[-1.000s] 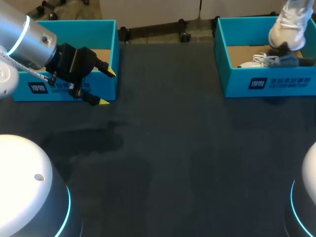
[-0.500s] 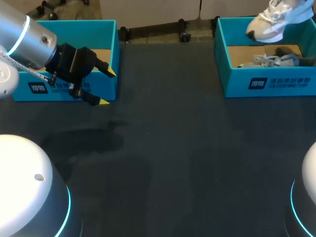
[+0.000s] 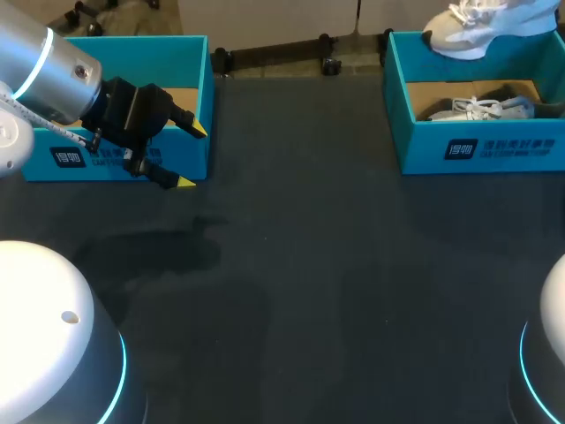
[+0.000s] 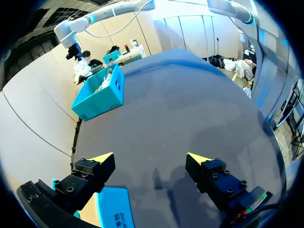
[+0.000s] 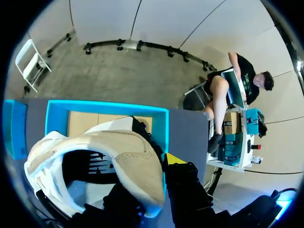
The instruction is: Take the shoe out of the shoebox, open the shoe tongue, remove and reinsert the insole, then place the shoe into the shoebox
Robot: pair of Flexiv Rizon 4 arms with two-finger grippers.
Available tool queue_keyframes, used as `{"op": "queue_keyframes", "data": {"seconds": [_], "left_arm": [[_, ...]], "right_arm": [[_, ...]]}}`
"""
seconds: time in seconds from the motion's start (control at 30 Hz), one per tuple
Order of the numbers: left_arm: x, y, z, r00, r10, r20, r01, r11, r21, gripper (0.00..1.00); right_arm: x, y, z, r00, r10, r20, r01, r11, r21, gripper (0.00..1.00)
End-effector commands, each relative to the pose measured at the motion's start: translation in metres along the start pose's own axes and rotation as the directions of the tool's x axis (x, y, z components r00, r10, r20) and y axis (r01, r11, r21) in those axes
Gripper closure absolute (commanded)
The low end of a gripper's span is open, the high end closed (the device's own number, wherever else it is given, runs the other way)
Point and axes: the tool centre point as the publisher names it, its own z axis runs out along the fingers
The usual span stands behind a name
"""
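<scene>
My right gripper [image 5: 153, 192] is clamped on the pale shoe [image 5: 118, 156]: the shoe's side wall sits pinched between the two fingers, one yellow tip showing just past it. The shoe hangs in the air, opening towards the wrist camera, above the teal shoebox [image 5: 102, 107]. In the head view the shoe [image 3: 477, 26] is over the shoebox's [image 3: 477, 150] far edge, clear of it, toe towards the table's middle. A second shoe [image 3: 477, 108], white laces up, lies inside that shoebox on the brown floor

My left gripper [image 4: 151, 159] is spread wide, nothing between the fingers, only dark table [image 4: 190, 95] ahead. From the head view the left gripper [image 3: 191, 156] sits at the near right corner of the other teal box [image 3: 199, 88], well apart from the shoe, on the opposite side of the table [image 3: 309, 265]
</scene>
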Motion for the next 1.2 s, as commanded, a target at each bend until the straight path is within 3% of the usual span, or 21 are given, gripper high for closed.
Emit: {"op": "queue_keyframes", "data": {"seconds": [0.03,0.13,0.33,0.67,1.2], "left_arm": [[0.001,0.0,0.0,1.0,0.0,0.0,0.0,1.0,-0.003,0.0],[0.001,0.0,0.0,1.0,0.0,0.0,0.0,1.0,-0.003,0.0],[0.001,0.0,0.0,1.0,0.0,0.0,0.0,1.0,-0.003,0.0],[0.001,0.0,0.0,1.0,0.0,0.0,0.0,1.0,-0.003,0.0],[0.001,0.0,0.0,1.0,0.0,0.0,0.0,1.0,-0.003,0.0]], "right_arm": [[-0.001,0.002,-0.002,1.0,0.0,-0.002,0.0,1.0,0.004,1.0],[0.0,0.001,0.001,1.0,0.013,-0.002,-0.013,1.0,0.014,1.0],[0.002,-0.006,0.008,0.986,0.167,-0.015,-0.166,0.985,0.04,1.0],[0.001,-0.015,0.017,0.958,0.285,0.037,-0.287,0.957,0.048,1.0],[0.014,-0.03,0.045,0.954,0.292,0.064,-0.295,0.955,0.035,1.0]]}}
